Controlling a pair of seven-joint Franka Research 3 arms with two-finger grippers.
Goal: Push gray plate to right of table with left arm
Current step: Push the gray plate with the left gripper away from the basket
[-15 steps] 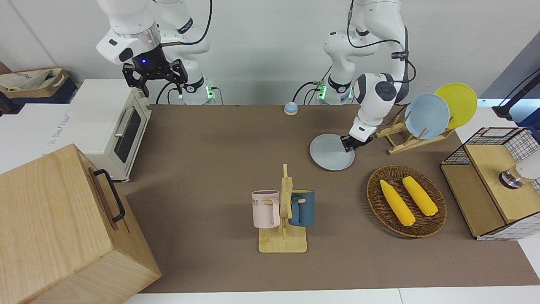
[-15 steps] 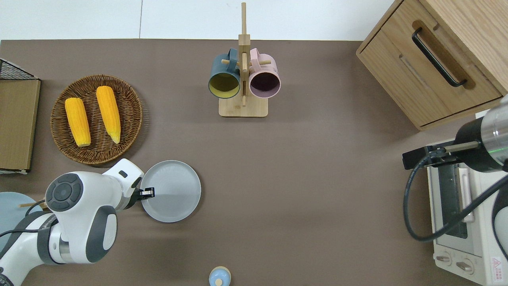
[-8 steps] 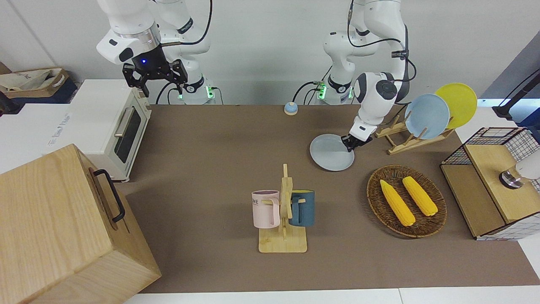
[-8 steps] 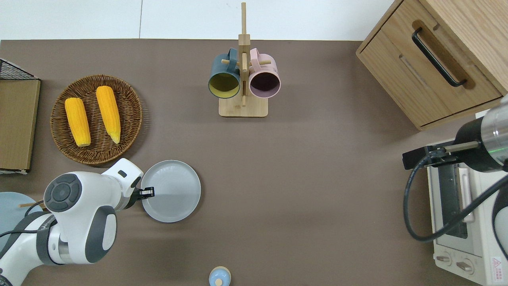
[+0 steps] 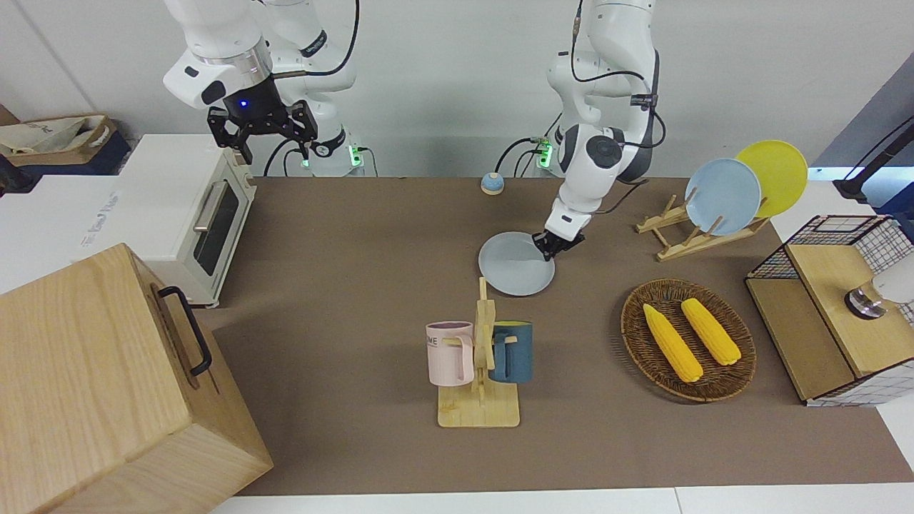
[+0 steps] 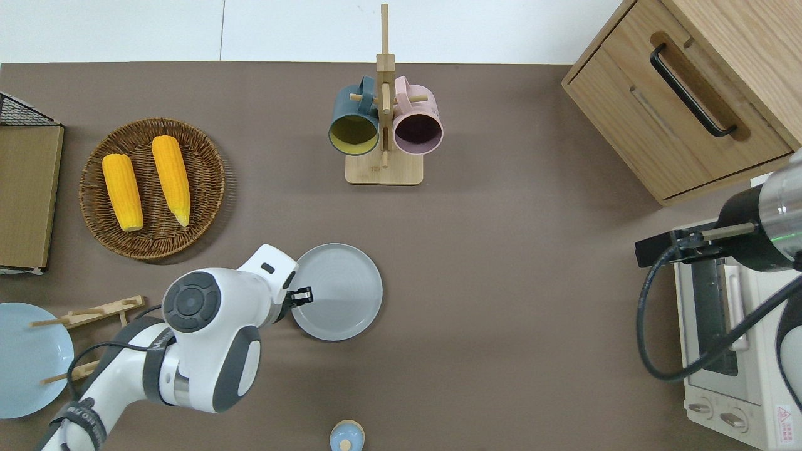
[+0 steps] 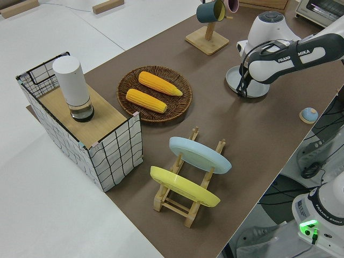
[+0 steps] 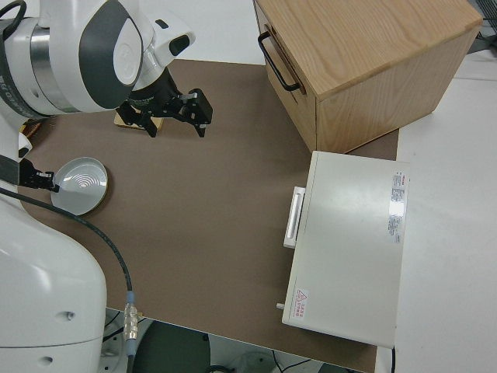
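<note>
A: Front view: the gray plate (image 5: 516, 273) lies flat on the counter (image 5: 343, 235), nearer to the robots than the mug rack (image 5: 480, 371). The left gripper (image 5: 551, 247) sits at the plate's rim on the side toward the left arm's end.

B: And its fingers?

A: Close together, low at the rim; whether they pinch it I cannot tell. The right arm (image 5: 243, 78) is parked, its fingers spread wide.

B: Overhead view?

A: The gray plate (image 6: 336, 292) is nearer to the robots than the mug rack (image 6: 384, 128), slightly toward the left arm's end. The left gripper (image 6: 303, 294) overlaps the plate's edge.

B: Left side view?

A: The left arm (image 7: 285, 51) covers part of the gray plate (image 7: 253, 89).
</note>
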